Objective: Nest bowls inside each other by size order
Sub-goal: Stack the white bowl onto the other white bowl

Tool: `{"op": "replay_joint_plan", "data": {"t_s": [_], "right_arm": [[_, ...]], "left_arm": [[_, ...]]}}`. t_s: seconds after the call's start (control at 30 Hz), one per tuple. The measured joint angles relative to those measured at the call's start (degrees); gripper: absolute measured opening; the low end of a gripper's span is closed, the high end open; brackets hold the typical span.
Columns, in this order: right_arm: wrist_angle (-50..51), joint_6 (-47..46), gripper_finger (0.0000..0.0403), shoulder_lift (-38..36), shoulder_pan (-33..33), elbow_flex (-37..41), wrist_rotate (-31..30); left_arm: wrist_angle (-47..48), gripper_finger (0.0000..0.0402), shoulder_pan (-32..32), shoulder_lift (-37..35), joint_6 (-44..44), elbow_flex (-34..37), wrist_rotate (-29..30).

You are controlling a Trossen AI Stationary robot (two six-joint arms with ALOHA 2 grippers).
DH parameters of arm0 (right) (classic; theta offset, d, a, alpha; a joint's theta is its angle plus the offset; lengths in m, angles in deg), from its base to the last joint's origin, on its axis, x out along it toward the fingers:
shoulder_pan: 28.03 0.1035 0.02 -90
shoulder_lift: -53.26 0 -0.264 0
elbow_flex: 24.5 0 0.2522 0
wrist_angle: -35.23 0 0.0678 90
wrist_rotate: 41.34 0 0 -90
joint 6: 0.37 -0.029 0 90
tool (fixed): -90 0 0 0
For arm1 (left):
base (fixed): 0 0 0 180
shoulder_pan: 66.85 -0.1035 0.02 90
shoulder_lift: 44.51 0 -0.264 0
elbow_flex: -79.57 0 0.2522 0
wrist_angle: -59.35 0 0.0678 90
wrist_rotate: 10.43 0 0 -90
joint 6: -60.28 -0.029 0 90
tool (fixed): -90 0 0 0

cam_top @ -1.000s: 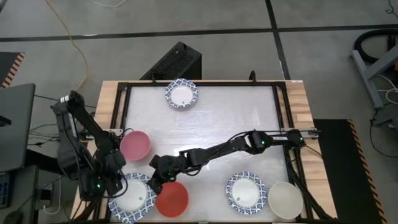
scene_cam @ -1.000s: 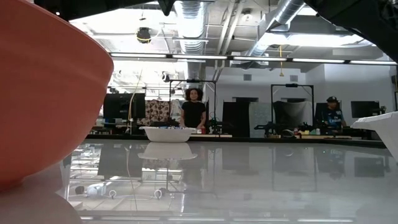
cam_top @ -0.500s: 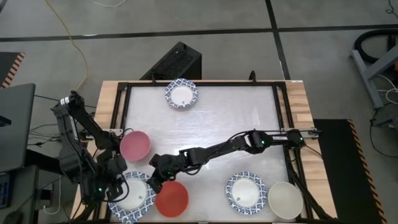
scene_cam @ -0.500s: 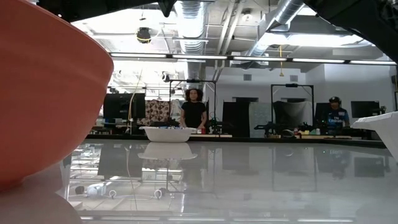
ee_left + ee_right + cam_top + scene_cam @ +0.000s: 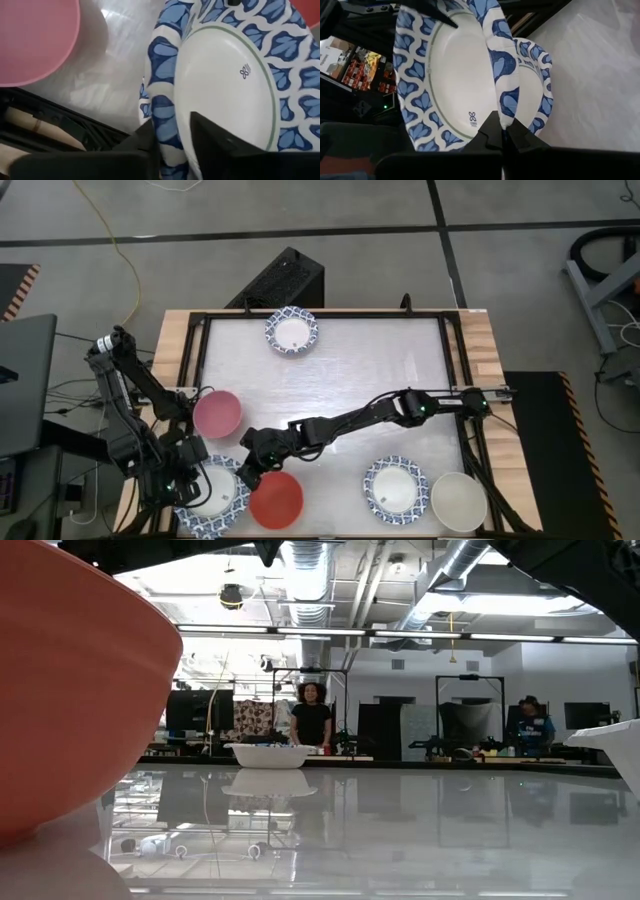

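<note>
**Both grippers on one patterned bowl, nesting barely begun**

The blue-and-white bowl point(image 5: 215, 492) at the desk's point(image 5: 360, 370) near-left corner appears stacked on a second patterned one. The left gripper point(image 5: 172, 137) is closing on its rim and the right gripper point(image 5: 501, 131) pinches it. The red bowl point(image 5: 276, 499), pink bowl point(image 5: 216, 413), cream bowl point(image 5: 459, 500) and two patterned bowls point(image 5: 396, 487) point(image 5: 291, 332) remain apart.
</note>
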Motion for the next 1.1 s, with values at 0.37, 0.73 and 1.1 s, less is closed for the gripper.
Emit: {"op": "replay_joint_plan", "data": {"t_s": [0.37,0.73,1.1], "right_arm": [[0.1,1.0,0.0085,-0.2,-0.3,0.0,1.5],[13.4,10.0,0.016,-10.9,-1.3,0.0,-1.1],[28.4,20.0,0.0148,-31.2,0.9,-0.1,-16.7]], "left_arm": [[2.6,0.0002,0.1,-0.4,-1.7,0.0,-0.9],[0.4,0.0,4.4,-0.4,2.9,2.2,-0.7],[-11.8,0.0,5.9,-0.4,1.9,10.2,2.9]]}}
